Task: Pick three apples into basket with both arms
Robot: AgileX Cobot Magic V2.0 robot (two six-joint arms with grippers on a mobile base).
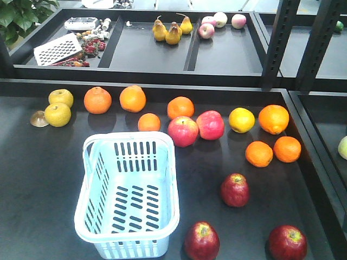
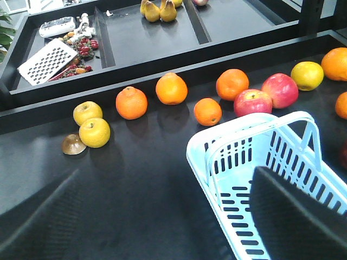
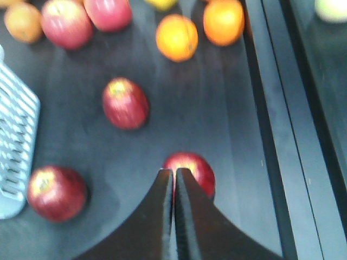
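Presently: three dark maroon-red apples [image 1: 235,190] [image 1: 201,241] [image 1: 287,242] at the black worktop's [image 1: 32,189] near right corner, empty pale blue slotted plastic basket [image 1: 130,162] alongside to receive them; right fingers [image 3: 165,216] closed above one, left fingers [image 2: 295,216] unreadable.

The right gripper [image 3: 174,172], jaws pressed together, is covering the near half of a dark maroon-red apple [image 3: 192,165] lying just beyond the jaw tips. That whole view is blurring. Left of the jaws, the pale blue slotted plastic basket [image 3: 16,135] is running off the picture's edge. In the left wrist view a black, out-of-focus mass [image 2: 303,216] is hiding part of the basket's floor; whether the left jaws are standing apart cannot be told.
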